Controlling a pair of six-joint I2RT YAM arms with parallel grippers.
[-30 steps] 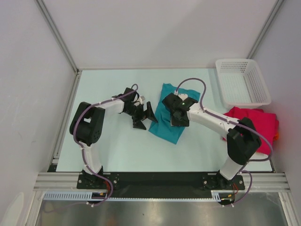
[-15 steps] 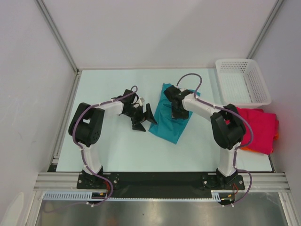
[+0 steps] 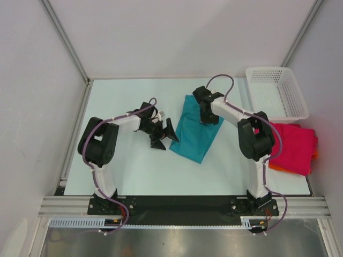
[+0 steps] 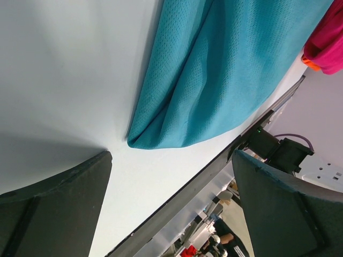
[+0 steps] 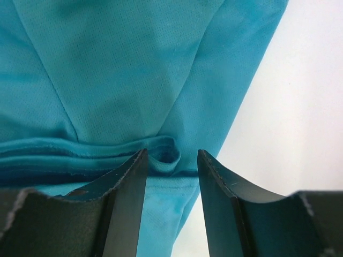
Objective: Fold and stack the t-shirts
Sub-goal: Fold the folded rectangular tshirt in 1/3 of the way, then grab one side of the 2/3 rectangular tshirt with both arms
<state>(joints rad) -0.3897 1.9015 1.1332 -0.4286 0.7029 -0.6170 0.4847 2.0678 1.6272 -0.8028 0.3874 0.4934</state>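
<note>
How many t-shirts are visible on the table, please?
3: teal t-shirt in the middle; crimson-pink t-shirt at the right edge; orange t-shirt beneath it, mostly hidden. More could lie underneath.

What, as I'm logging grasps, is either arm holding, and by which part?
Nothing yet. The right gripper straddles a bunched edge fold of the teal t-shirt without pinching it; the left gripper stands open beside it.

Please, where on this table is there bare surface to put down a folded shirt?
Bare: the far-left part of the table, between the back edge and the left arm; also the near strip between the arm bases, before the teal shirt. Crowded: the right side, with white basket, pink shirt and right arm.
</note>
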